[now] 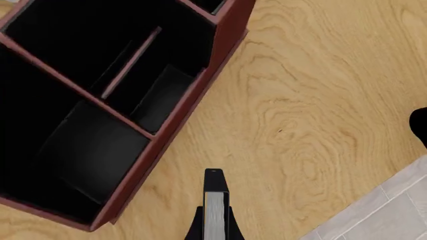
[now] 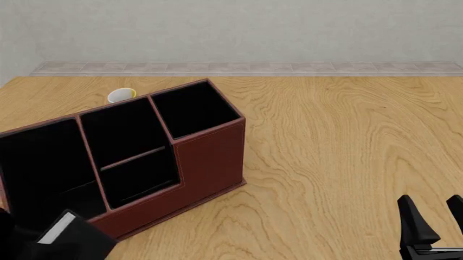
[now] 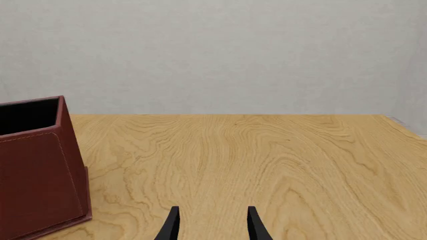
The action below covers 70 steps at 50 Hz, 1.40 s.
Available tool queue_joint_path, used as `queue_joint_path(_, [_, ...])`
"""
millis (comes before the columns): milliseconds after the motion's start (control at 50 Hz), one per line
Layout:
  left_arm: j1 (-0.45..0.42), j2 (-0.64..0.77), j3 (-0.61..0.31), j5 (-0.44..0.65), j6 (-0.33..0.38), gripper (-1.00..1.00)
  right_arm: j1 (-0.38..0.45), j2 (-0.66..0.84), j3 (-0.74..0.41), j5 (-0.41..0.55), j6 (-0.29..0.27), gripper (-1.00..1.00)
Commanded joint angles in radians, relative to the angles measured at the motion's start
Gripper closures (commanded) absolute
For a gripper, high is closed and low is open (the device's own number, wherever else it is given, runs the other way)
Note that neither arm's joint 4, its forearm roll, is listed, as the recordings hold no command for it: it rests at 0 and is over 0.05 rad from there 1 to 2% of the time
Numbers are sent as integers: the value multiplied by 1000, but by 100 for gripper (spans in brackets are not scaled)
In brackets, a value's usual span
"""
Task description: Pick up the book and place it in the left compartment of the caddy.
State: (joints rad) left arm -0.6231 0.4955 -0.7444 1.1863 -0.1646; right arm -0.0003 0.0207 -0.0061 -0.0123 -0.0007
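Observation:
The book (image 1: 215,210), thin and black with a pale page edge, stands on edge between the fingers of my left gripper (image 1: 215,220), which is shut on it. It hangs over bare wood just outside the front wall of the caddy (image 1: 175,120), beside the left compartment (image 1: 67,150). In the front view the book (image 2: 72,234) shows at the bottom left, overlapping the front corner of the reddish-brown caddy (image 2: 206,154), below the left compartment (image 2: 36,168). My right gripper (image 2: 434,225) stands open over the table at the bottom right, with nothing between its fingers (image 3: 172,225).
A small white cup with a yellow rim (image 2: 121,96) stands behind the caddy. The caddy's tall end (image 3: 40,175) lies off to the side of my right gripper. The table's near edge and grey floor tiles (image 1: 387,210) show in the left wrist view.

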Motion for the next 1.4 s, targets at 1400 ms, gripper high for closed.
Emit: queue_joint_path(1400, [619,82,-160,34,-39,100,0,-7,2,4,0,-100])
